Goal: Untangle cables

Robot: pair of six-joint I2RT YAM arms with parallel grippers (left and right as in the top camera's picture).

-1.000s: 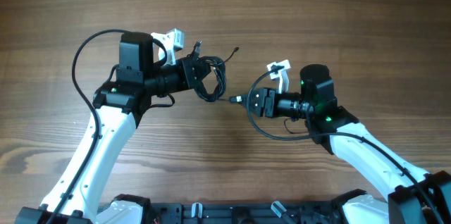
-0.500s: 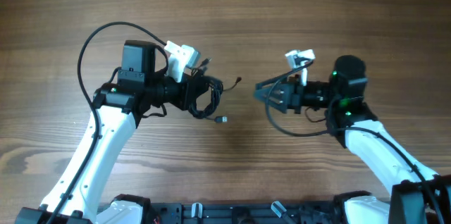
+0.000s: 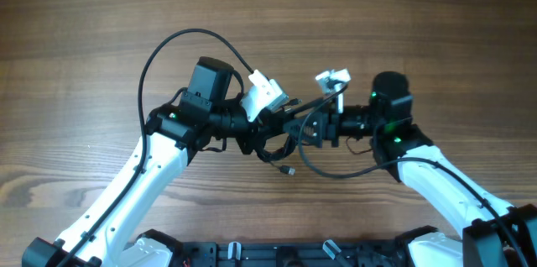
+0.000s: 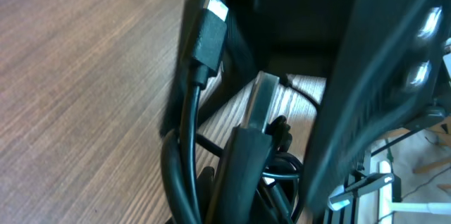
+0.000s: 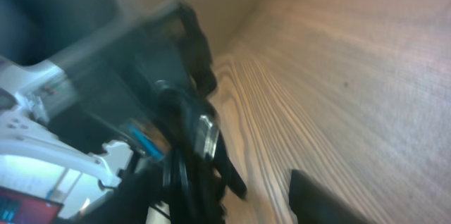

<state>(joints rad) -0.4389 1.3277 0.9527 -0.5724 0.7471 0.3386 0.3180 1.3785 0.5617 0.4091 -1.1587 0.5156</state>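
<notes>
- The white-and-black left arm (image 3: 138,179) is reaching in from 7 o'clock, its black two-finger left gripper (image 3: 279,126) pointing toward 3 o'clock with jaws pressing together.
- The white-and-black right arm (image 3: 440,187) is reaching in from 5 o'clock, its black two-finger right gripper (image 3: 302,130) pointing toward 9 o'clock with jaws standing apart, nearly meeting the left one.

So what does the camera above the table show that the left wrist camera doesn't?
Only the overhead view shows the layout: the left end effector facing the right end effector mid-table, with a small plug end beside them. Only the left wrist view shows a silver-tipped plug close up. Both show the cables, a black tangle, and the wooden table.
</notes>
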